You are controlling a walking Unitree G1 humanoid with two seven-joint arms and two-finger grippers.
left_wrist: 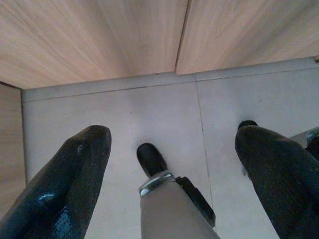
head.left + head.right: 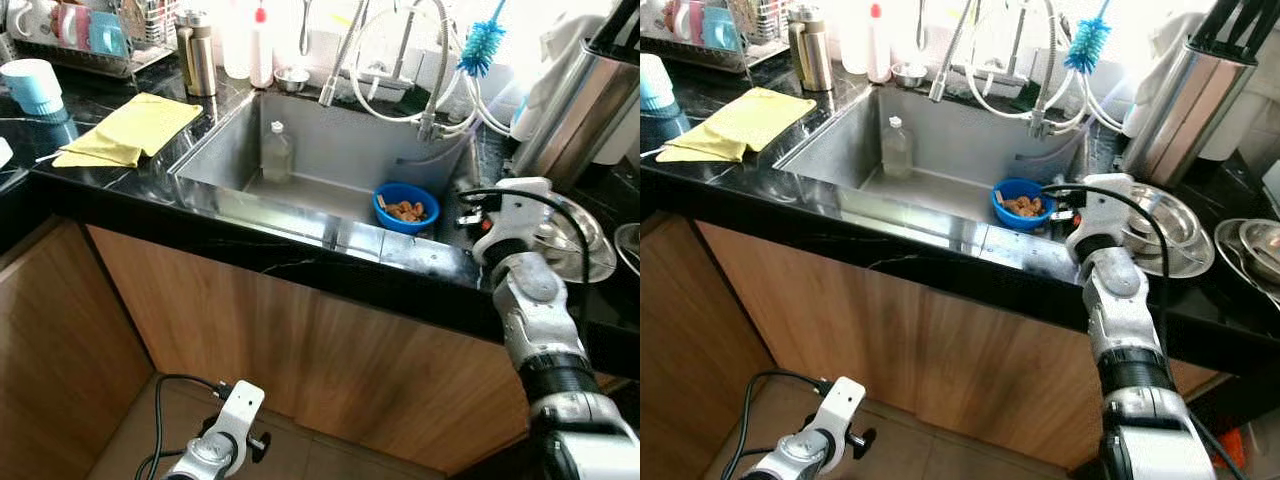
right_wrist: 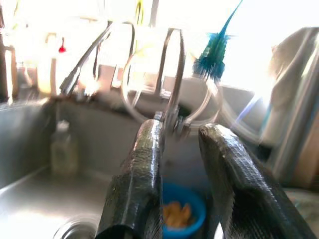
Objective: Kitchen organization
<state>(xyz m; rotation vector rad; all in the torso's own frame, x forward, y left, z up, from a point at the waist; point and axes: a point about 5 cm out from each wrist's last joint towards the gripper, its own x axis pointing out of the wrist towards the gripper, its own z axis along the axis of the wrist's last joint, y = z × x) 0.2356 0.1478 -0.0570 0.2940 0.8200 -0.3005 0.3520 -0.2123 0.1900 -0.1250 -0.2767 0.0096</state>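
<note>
My right tool (image 3: 179, 164) hovers over the right end of the sink (image 2: 330, 150), fingers a narrow gap apart and holding nothing. Just below it the blue bowl (image 2: 405, 208) of orange scraps sits in the sink's near right corner; a clear bottle (image 2: 276, 152) stands against the far wall. I judge I am passing over the bowl. Next I must move on to the right and leave it in the sink. My left tool (image 1: 172, 169) hangs open and empty above the floor.
</note>
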